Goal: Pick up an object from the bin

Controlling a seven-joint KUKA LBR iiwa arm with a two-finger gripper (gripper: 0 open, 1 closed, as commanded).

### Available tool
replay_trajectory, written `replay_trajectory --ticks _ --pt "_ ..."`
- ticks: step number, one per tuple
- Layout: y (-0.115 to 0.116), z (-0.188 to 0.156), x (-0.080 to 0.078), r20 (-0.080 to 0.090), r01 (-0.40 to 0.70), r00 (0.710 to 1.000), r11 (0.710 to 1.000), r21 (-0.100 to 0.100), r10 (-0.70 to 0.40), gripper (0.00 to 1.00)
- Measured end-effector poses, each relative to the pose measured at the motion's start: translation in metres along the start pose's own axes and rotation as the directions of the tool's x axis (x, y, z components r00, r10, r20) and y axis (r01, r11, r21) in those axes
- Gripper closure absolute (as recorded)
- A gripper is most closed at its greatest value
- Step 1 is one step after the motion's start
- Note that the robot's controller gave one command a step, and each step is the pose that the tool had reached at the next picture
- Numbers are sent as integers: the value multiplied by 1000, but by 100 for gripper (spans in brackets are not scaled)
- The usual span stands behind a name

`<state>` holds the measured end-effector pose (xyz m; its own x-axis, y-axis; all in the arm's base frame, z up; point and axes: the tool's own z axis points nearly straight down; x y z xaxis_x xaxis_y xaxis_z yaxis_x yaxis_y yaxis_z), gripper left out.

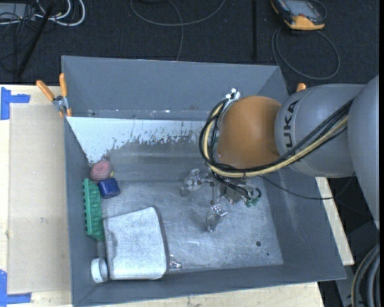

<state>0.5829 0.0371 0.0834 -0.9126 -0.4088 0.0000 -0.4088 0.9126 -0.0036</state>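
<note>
Showing matt grey metal in the bin (173,88), scuffed pale across the floor. Smooth and matt on the orange cover (246,133); glinting bare metal at the gripper (211,203). Looking ribbed, plastic in the green comb (92,206) at left; dull, rubbed on the grey bottle (136,242).

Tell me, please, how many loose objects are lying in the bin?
4, all at the left: a pink ball, a blue block, a green comb-like strip, a white bottle. The arm may hide others.
</note>
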Motion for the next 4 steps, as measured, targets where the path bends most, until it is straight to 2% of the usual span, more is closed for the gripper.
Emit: replay_trajectory --ticks 1,2,3,4 --pt "0 -23 -43 6 75 997 997 -3 -75 0" --pt "81 -28 -14 0 222 975 975 -8 -222 0" --pt "11 13 -24 6 224 975 975 -7 -224 0" --pt "29 10 -15 8 42 999 999 0 -42 0"
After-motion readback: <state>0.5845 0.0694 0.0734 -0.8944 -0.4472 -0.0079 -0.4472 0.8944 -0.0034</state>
